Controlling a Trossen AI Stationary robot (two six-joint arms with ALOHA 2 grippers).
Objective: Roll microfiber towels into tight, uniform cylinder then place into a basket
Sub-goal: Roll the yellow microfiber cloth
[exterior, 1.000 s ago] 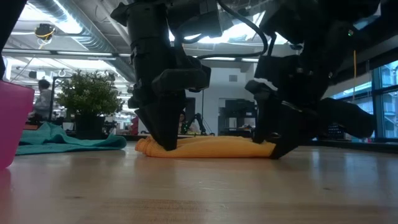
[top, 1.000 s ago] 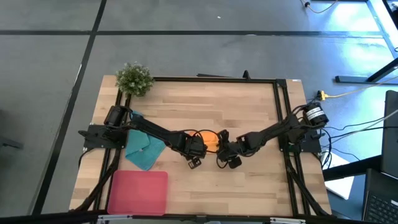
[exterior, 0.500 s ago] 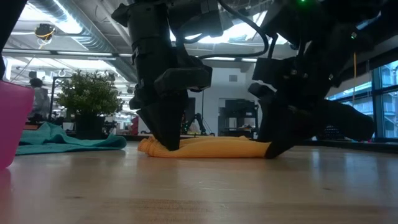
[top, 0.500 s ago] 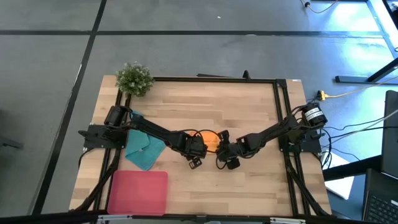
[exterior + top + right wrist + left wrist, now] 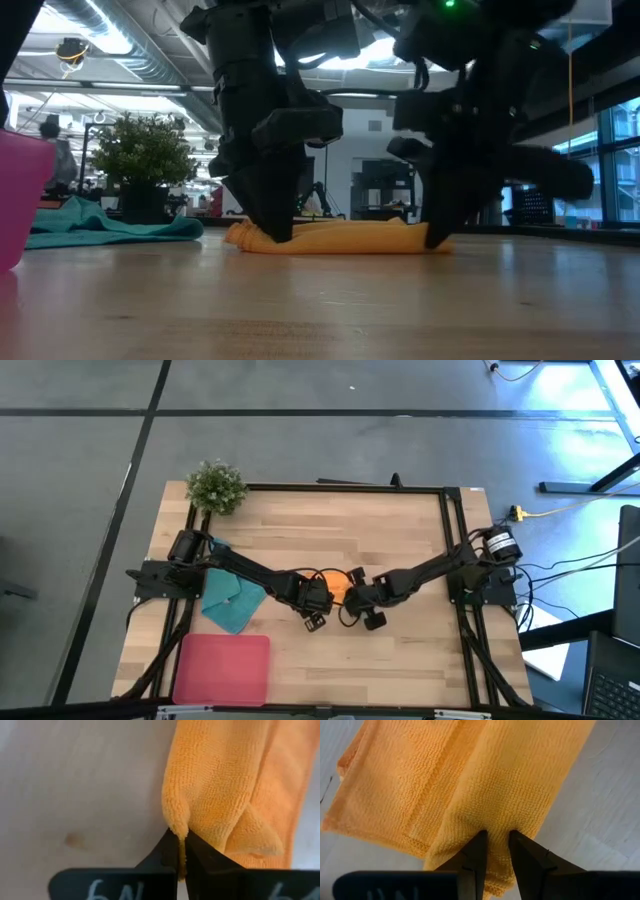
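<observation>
The orange towel (image 5: pixel 335 236) is lying folded in a low bundle in the middle of the tabletop (image 5: pixel 400 530), with both claws pressing down onto it from either end. In the low view, the near part of the tabletop is running bare up to the bundle. The left claw (image 5: pixel 496 845) is clamping a thick fold of the orange towel between its two dark fingers (image 5: pixel 476 851), which are standing slightly apart around the cloth. The right claw (image 5: pixel 181 851) is pinching a thin edge of the same towel, its fingers (image 5: pixel 199 854) squeezing nearly together on it. At the near left corner, the pink basket (image 5: pixel 222 668) is sitting flat on the tabletop, well apart from the orange towel. Just beyond the basket, the teal towel (image 5: pixel 233 603) is lying crumpled beside the left arm. At the far left corner, a green potted plant (image 5: pixel 215 486) is standing upright.
</observation>
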